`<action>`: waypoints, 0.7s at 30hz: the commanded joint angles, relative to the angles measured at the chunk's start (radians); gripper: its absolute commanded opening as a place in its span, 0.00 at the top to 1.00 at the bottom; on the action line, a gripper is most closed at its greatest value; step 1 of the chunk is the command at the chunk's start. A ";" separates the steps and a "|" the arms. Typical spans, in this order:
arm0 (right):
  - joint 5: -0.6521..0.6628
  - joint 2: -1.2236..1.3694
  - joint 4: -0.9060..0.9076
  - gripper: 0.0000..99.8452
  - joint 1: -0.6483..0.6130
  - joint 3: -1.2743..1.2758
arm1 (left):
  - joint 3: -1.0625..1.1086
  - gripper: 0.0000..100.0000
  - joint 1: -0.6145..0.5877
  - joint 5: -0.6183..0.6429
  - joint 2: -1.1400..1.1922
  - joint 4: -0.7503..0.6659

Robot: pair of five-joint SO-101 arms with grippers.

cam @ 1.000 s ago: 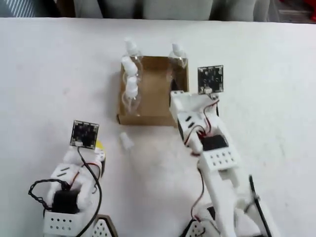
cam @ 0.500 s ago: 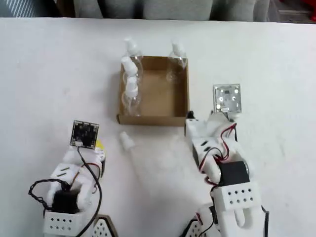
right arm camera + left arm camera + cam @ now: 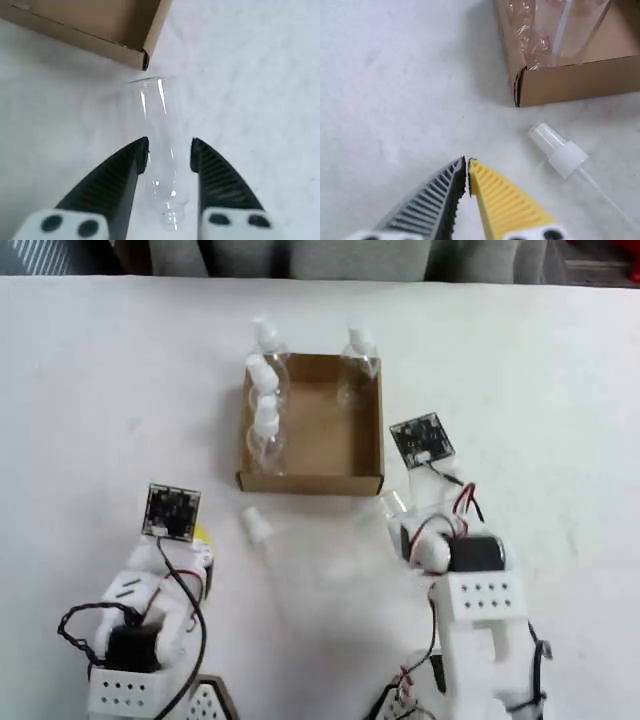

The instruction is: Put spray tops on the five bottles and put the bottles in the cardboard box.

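The cardboard box stands mid-table with three capped clear bottles along one side and a fourth at its far corner. A loose white spray top with its thin tube lies on the table just in front of the box, also seen as spray top. An uncapped clear bottle lies near the box corner. My right gripper is open, its black fingers astride that bottle. My left gripper is shut and empty, short of the spray top.
White table all around the box. The left arm sits at the near left, the right arm at the near right. The box corner stands close to the spray top.
The right arm has pulled back from over the box toward the near edge and lowered to the clear bottle. The left arm has not moved.
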 commanded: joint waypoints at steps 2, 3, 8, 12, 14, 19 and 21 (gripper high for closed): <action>0.012 0.153 0.008 0.80 0.002 -0.133 | 0.000 0.98 -0.012 -0.009 -0.008 -0.023; 0.012 0.191 0.004 0.77 0.001 -0.153 | 0.000 0.98 -0.012 -0.009 -0.008 -0.023; 0.012 0.369 0.004 0.64 -0.059 -0.216 | 0.000 0.98 -0.012 -0.009 -0.008 -0.023; 0.012 0.456 0.004 0.61 -0.131 -0.219 | 0.000 0.98 -0.012 -0.009 -0.008 -0.023; 0.012 0.490 0.004 0.61 -0.153 -0.219 | 0.000 0.98 -0.012 -0.009 -0.008 -0.023; 0.012 0.556 -0.025 0.61 -0.143 -0.216 | 0.000 0.98 -0.012 -0.009 -0.008 -0.021; 0.014 0.591 -0.053 0.61 -0.124 -0.215 | 0.000 0.98 -0.012 -0.009 -0.008 -0.021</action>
